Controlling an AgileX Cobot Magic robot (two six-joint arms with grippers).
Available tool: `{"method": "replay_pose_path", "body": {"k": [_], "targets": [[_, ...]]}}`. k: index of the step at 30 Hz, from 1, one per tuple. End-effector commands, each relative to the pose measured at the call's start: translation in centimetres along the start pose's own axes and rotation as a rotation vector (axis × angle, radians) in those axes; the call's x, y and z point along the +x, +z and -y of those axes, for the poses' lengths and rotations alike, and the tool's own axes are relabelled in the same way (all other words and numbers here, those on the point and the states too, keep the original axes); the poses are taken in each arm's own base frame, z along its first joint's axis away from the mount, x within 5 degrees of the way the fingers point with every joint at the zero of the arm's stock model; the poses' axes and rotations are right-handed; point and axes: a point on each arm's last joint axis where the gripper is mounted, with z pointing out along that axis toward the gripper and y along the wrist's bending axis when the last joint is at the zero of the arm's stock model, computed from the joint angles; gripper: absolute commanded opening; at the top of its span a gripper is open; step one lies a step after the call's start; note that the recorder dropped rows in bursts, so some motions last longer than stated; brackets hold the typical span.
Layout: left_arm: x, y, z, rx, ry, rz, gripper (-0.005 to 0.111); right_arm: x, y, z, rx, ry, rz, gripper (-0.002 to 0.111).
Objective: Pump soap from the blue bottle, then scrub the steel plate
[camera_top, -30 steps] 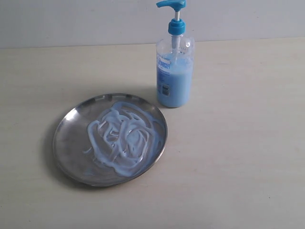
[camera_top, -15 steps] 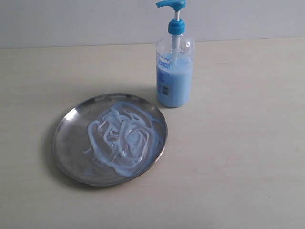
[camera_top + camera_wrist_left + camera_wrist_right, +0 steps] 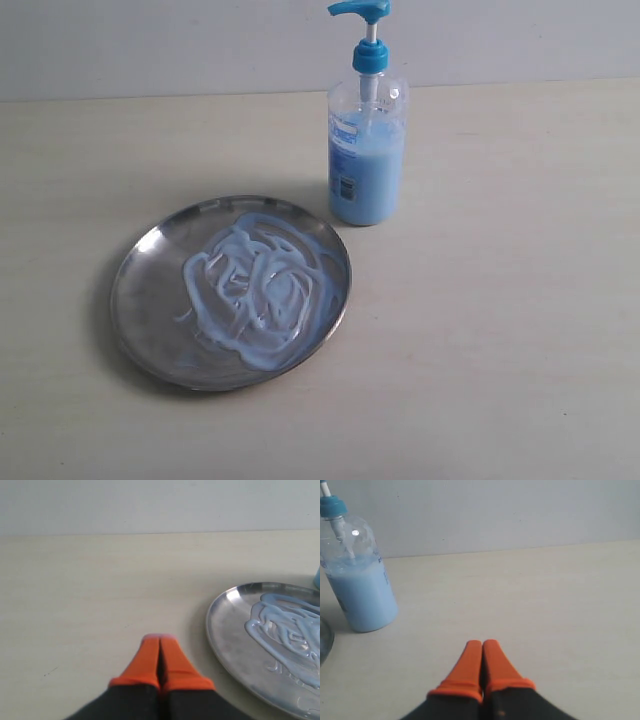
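Note:
The round steel plate (image 3: pixel 140 300) lies on the pale table, left of centre, and thick swirls of milky blue soap (image 3: pixel 255 290) cover its middle. Just behind its far right rim stands the blue bottle (image 3: pixel 366 150), upright, with its bright blue pump head raised and pale blue liquid filling the lower part. Neither gripper appears in the exterior view. In the left wrist view my left gripper (image 3: pixel 159 639) is shut and empty, with the plate (image 3: pixel 235 640) beside it. My right gripper (image 3: pixel 482 643) is also shut and empty, well apart from the bottle (image 3: pixel 362 600).
The pale wooden table (image 3: pixel 500 330) runs back to a plain grey wall (image 3: pixel 150 45). Only the plate and the bottle stand on it.

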Motion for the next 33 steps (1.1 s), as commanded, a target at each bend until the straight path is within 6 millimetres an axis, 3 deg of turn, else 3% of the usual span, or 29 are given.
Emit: {"method": "replay_pose_path", "body": {"k": [1,18,33], "targets": [[0.0,0.0,0.0,-0.003,0.006,0.009,0.0,-0.9,0.2,0.0,0.007,-0.01,-0.022,0.0],[0.0,0.0,0.0,-0.003,0.006,0.009,0.0,-5.9,2.3,-0.4,0.015,-0.012,-0.15,0.0],[0.0,0.0,0.0,-0.003,0.006,0.009,0.0,-11.0,5.8,-0.8,0.019,-0.014,-0.207,0.0]]}}
